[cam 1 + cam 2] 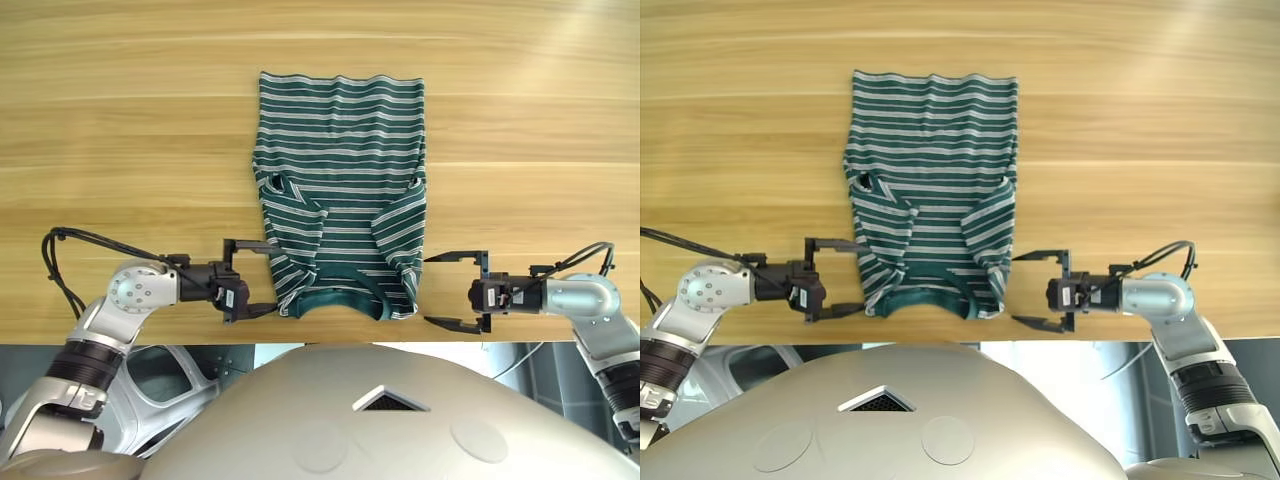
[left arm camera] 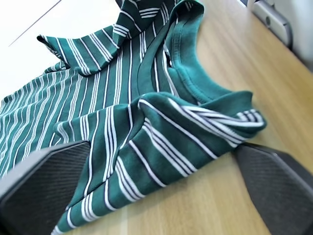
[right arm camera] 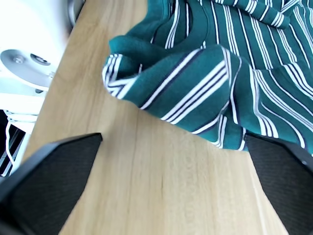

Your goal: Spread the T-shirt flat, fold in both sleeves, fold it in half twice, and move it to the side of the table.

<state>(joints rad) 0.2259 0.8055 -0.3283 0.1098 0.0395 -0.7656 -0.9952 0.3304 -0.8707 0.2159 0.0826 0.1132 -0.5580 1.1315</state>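
The T-shirt (image 1: 340, 170) lies flat on the tabletop (image 1: 120, 120), about midway between its left and right edges. Its collar (image 1: 340, 298) sits right at the near edge and its hem reaches toward the far edge. Both sleeves are turned in over the body. The left sleeve (image 1: 300, 215) and the right sleeve (image 1: 400, 220) lie as slanted flaps that come close together above the collar. I judge the spreading and the sleeve folds done, though the folded shoulders look a bit rumpled.

My left gripper (image 1: 268, 277) is at the near edge by the shirt's left shoulder corner. Its fingers (image 2: 44, 181) are spread wide, with the bunched shoulder cloth lying between them and not yet pinched. My right gripper (image 1: 428, 290) is at the near edge by the right shoulder corner, also spread wide. In its wrist view the fold of cloth reaches one finger (image 3: 279, 176), and mostly bare wood lies between the two.

Both halvings and the move to the side of the tabletop are left to do. As I read it, I am set to take both shoulder corners and carry them toward the hem for the first fold. To do that, the right gripper would need more cloth between its fingers.
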